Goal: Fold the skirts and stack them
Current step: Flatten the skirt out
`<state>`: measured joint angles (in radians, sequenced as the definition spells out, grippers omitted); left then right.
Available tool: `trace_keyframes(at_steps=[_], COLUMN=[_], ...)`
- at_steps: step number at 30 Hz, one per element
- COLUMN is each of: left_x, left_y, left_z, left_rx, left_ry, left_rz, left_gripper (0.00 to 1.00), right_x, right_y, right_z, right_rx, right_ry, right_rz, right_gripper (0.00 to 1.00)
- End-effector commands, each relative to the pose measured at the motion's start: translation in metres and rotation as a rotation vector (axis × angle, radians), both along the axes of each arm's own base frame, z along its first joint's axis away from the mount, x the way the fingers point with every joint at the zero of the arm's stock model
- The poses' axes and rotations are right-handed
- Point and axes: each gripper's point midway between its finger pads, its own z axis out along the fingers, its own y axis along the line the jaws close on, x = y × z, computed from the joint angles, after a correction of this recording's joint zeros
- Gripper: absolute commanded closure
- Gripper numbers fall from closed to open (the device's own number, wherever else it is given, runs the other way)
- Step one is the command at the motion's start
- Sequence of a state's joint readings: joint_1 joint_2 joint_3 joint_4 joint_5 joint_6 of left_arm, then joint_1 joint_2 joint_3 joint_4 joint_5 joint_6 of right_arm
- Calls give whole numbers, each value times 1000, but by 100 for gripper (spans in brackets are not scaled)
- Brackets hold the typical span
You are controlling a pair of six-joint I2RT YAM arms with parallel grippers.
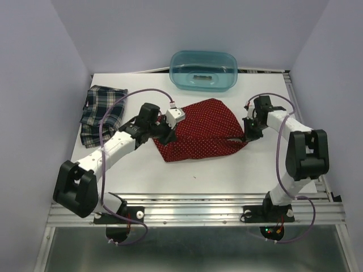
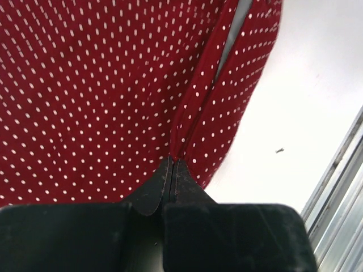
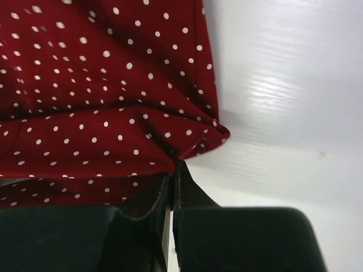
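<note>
The red skirt (image 1: 201, 131) with tiny white dots lies spread at the table's middle. My left gripper (image 1: 165, 136) is shut on its left edge; in the left wrist view the gripper (image 2: 172, 161) pinches a fold of the red skirt (image 2: 91, 90). My right gripper (image 1: 248, 135) is shut on its right corner; in the right wrist view the gripper (image 3: 174, 167) grips the red skirt (image 3: 102, 85) at a bunched hem. The plaid skirt (image 1: 102, 110) lies folded at the far left of the table, away from both grippers.
A translucent teal tub (image 1: 203, 70) stands at the back centre, just behind the red skirt. The white table (image 1: 227, 175) ends in a metal rail at the near edge. Walls close in on the left and right.
</note>
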<state>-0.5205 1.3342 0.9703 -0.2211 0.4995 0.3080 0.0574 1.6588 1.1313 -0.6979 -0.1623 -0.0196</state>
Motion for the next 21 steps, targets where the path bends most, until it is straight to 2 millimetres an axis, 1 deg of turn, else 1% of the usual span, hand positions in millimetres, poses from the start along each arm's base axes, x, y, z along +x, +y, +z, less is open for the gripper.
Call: trace_keyframes(at_steps=[1,3,4,6,7,8,10,11,14,16,18,19,20,21], left_x=[-1,4,6,15,21,25,34,36,41,42,43,44,44,45], left_y=[10,14,15,18,18,19,22,23,25,24,24,24,24,26], left_z=[-20,-27,-35,-39,-43,-43,-47,-48,-51,-53,-54,-55,-56,-57], left_rx=[42,55,67,69,70,61,57,56,60,62,64,63,65,66], left_ry=[3,10,25,25,35,43,61,67,69,76,78,77,79,81], left_rz=[-32,-24,-22,-5,-1,7,23,25,21,14,9,5,4,9], left_gripper=[100,100,100,100,100,100,100,100,100,100,100,100,100,100], right_x=[7,12,22,38,56,64,79,93,103,104,98,95,91,82], right_y=[20,26,29,35,37,39,43,44,48,48,50,49,50,52], right_z=[-3,-1,6,18,36,41,58,78,98,102,97,94,89,80], right_rx=[125,161,174,205,213,226,242,246,255,238,238,223,226,234], right_ry=[67,63,41,-5,-62,-76,-119,-172,-230,-260,-259,-272,-262,-245], right_rz=[-16,-9,-14,-2,6,16,42,56,129,197,264,331,364,425], right_gripper=[95,91,85,74,68,56,46,39,36,34,34,34,34,35])
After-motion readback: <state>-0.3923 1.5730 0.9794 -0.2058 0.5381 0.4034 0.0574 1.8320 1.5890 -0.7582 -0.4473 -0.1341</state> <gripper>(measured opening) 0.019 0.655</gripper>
